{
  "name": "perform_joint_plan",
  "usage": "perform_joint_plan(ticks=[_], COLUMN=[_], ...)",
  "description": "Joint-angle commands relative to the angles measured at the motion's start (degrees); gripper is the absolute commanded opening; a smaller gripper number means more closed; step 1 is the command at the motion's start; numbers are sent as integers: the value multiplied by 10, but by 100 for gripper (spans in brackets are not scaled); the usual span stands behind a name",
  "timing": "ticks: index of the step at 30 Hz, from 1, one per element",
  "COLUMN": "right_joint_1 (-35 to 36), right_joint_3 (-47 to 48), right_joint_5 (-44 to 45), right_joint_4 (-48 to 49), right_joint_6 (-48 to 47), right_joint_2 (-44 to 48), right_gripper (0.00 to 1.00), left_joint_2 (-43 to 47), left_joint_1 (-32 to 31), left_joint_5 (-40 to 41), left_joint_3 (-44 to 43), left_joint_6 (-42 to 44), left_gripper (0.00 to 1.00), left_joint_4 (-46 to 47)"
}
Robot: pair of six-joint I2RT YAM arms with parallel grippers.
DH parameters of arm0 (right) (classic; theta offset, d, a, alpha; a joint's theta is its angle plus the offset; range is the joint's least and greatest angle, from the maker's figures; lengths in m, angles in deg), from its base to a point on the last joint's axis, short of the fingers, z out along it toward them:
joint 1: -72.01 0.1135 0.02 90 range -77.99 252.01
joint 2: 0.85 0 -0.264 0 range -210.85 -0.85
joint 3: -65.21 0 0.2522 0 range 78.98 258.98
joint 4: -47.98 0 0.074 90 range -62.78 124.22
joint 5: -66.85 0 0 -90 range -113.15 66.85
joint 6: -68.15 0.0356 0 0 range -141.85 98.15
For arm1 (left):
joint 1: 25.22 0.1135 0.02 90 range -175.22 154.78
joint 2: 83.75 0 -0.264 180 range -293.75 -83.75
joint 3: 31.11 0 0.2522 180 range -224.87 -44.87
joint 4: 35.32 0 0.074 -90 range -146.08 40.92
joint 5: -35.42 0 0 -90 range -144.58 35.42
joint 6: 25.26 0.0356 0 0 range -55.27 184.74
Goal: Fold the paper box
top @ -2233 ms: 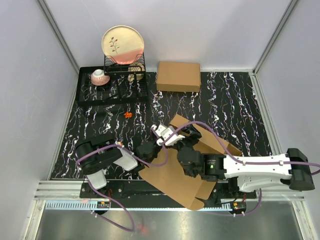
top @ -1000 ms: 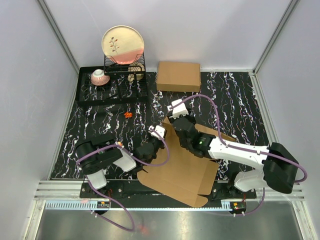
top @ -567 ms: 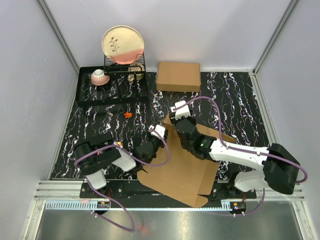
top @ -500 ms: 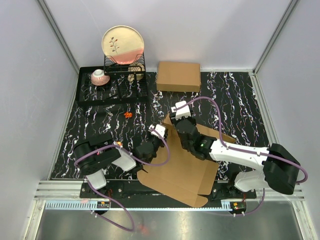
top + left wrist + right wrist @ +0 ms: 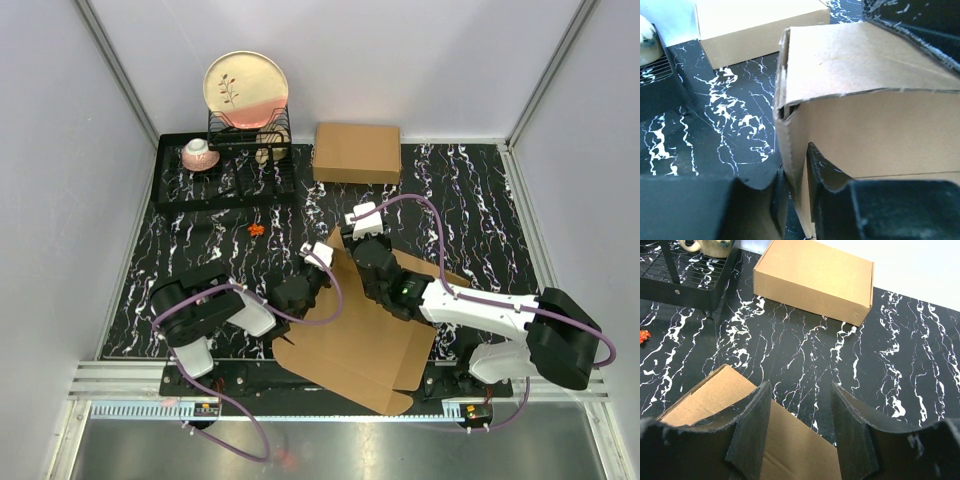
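Pinching a raised flap of the brown corrugated cardboard paper box (image 5: 360,345) with our left tool (image 5: 794,185), we hold our right tool (image 5: 801,435) open above it; the box lies mid-way along the table's (image 5: 450,190) near edge.

Black marbled table (image 5: 460,200), pale walls (image 5: 400,60)

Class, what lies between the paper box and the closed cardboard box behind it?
Bare marbled tabletop separates paper box from closed cardboard box, clearest in right wrist view.
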Motion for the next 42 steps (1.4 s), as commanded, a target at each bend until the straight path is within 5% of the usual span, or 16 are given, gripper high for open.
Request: perform_joint_plan(ticks=[1,7,14,15,18,21,25,42], right_joint_1=[-1,-1,0,0,1,1,0,1], right_joint_3=[-22,-20,-11,-11,-11,-10,-10,65], right_joint_5=[-25,-25,-26,-29,-32,-35,-39,-32], right_joint_4=[-64,-69,-70,-70,-68,-67,-70,-106], right_joint_6=[12,11,1,1,3,5,9,-7], right_joint_2=[-7,2,2,2,-1,-5,-8,43], right_gripper=[57,56,56,56,56,56,56,65], left_joint_2=[-14,-16,-11,-12,-13,-17,-28,12], left_joint_1=[14,14,14,13,14,13,14,13], left_joint_5=[-17,-19,-8,-2,4,3,-1,57], left_joint_3=[-30,-31,-21,-20,-23,-31,-44,-7], left_joint_6=[-4,0,-1,-1,1,4,11,32], left_gripper=[17,0,0,12,29,34,0,0], left_joint_4=[215,216,219,219,219,218,216,219])
